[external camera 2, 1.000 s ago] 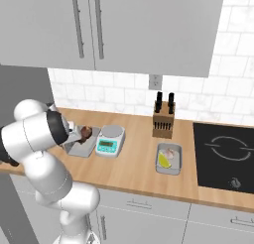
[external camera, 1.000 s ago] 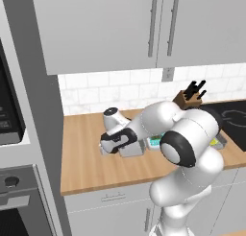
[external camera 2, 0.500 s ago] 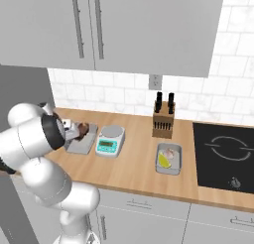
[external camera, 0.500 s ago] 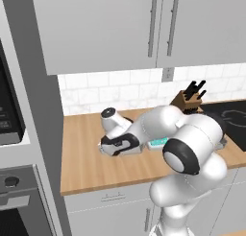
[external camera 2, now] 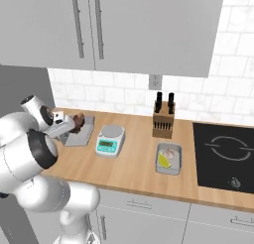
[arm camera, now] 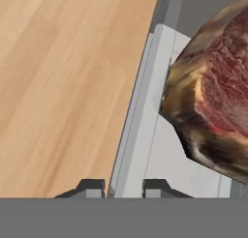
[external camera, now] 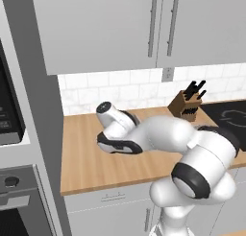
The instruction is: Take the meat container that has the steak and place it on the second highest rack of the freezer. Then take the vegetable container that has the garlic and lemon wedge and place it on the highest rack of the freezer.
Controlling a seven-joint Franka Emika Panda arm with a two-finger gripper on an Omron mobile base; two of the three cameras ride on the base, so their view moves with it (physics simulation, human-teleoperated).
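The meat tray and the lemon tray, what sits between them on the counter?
In the right base view, a small kitchen scale sits on the wooden counter between the meat tray and the lemon tray.

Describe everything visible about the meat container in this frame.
The meat container is a shallow, rectangular grey tray with a thin raised rim, plastic-like, held by the pincer above the wooden counter left of the kitchen scale. It holds the steak, a red-brown marbled lump resting on its floor. In the hand view the pincer straddles its near rim, one fingertip outside and one inside, holding it.
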